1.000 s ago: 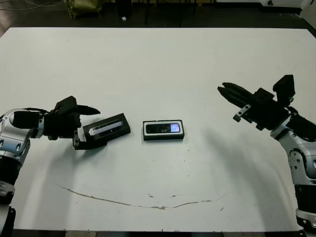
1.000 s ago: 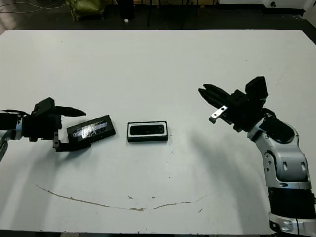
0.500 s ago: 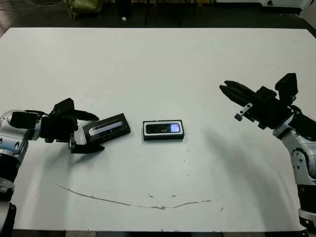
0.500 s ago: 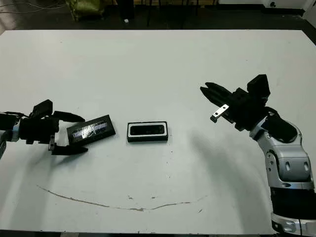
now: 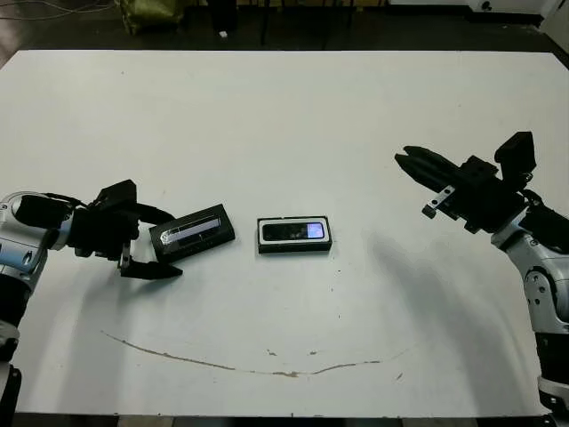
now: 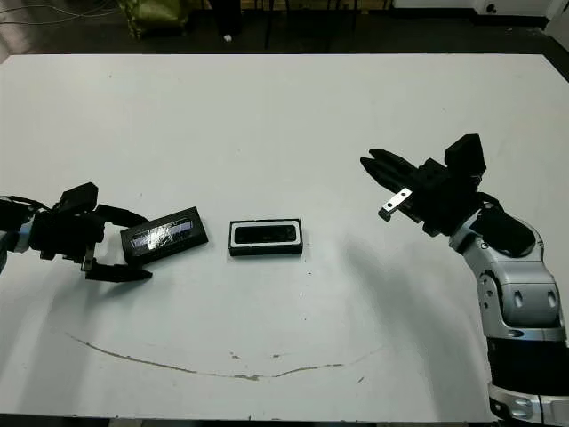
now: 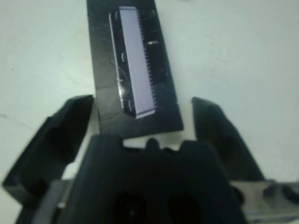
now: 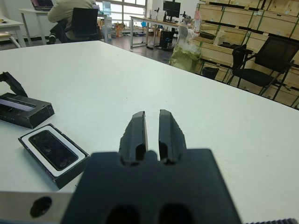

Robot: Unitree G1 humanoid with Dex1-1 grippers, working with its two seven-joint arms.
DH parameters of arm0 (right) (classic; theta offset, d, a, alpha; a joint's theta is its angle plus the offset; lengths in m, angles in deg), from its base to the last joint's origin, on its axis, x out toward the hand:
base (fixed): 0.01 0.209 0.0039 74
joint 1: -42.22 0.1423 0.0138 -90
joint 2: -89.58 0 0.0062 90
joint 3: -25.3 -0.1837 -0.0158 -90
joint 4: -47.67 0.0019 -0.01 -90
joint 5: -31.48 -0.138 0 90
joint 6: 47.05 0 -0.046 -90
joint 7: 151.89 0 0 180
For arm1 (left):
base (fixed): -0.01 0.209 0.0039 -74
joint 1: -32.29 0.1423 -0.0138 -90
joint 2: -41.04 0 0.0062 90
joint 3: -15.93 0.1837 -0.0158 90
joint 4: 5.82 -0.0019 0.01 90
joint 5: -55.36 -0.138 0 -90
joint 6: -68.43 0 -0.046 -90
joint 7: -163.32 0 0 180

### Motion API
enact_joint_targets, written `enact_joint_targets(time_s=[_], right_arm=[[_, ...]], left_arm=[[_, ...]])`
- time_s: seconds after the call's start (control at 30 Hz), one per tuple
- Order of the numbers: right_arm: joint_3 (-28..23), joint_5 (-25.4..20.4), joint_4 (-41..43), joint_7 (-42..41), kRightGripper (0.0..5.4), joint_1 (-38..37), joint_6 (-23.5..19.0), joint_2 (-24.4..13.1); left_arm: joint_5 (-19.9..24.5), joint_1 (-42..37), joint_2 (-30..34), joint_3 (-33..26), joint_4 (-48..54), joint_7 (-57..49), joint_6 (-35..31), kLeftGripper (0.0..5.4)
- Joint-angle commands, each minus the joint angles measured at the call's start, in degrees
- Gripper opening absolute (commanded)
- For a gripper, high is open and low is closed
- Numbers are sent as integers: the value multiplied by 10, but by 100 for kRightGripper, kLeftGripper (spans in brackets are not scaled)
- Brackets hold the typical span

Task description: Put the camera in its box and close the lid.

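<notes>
White desk [image 5: 284, 116] carries the slim black bar camera [image 5: 294, 232] seated inside its shallow white-lined black box [image 5: 294, 249], mid-desk. Beside it, toward the left edge, the flat black windowed lid [image 5: 192, 232] is straddled by the wide-spread left gripper [image 5: 162, 240]; only the left wrist view shows it ungrasped. The right gripper [image 5: 411, 161], fingers nearly together, is held aloft near the right edge.

The far end of the lid [image 7: 133, 70] is cut off by the left wrist picture's edge, and its logo is blurred beyond reading; the near end is partly hidden behind the left gripper [image 7: 147, 123]; the person [image 8: 70, 11] is cropped at the right wrist picture's top.
</notes>
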Motion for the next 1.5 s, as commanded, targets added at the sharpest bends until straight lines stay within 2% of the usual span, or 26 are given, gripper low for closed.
enact_joint_targets(time_s=[0.03, 0.1, 0.2, 0.33, 0.5, 0.63, 0.83, 0.97, 1.07, 1.2, 1.33, 1.5], right_arm=[[5, 6, 5, 6, 0, -13, -16, -9], [5, 3, 5, 5, 0, -13, -16, -7], [5, -3, 2, 2, 0, -12, -16, -6], [5, -3, 4, 3, 0, -13, -18, -6], [4, -5, 6, 5, 0, -14, -23, -5], [6, -3, 6, 7, 0, -15, -23, -4], [7, -5, 3, 8, 0, -17, -24, -3], [7, -8, -4, 5, 0, -16, -21, 1], [10, -4, -7, 10, 0, -16, -15, 2], [14, -1, -5, 13, 0, -18, -12, 2], [13, -4, -9, 10, 0, -18, -7, 3], [12, -6, -18, 6, 0, -18, 0, 5]], left_arm=[[-11, 38, -8, 1, -19, -22, -29, 312], [-2, 43, -11, -4, -16, -26, -43, 263], [3, 47, -11, -5, -11, -29, -50, 223], [13, 47, -10, -10, -7, -26, -60, 221], [27, 53, 5, -21, 46, -26, -89, 221], [39, 62, 22, -37, 123, -31, -108, 221], [80, 38, 36, -64, 214, -22, -173, 221], [92, 15, 32, -72, 256, -30, -169, 221], [88, -3, 20, -56, 276, -33, -165, 221], [83, -15, -11, -24, 258, -27, -139, 221], [68, -26, -35, 7, 234, -34, -143, 221], [64, -10, -74, 12, 227, -67, -122, 221]])
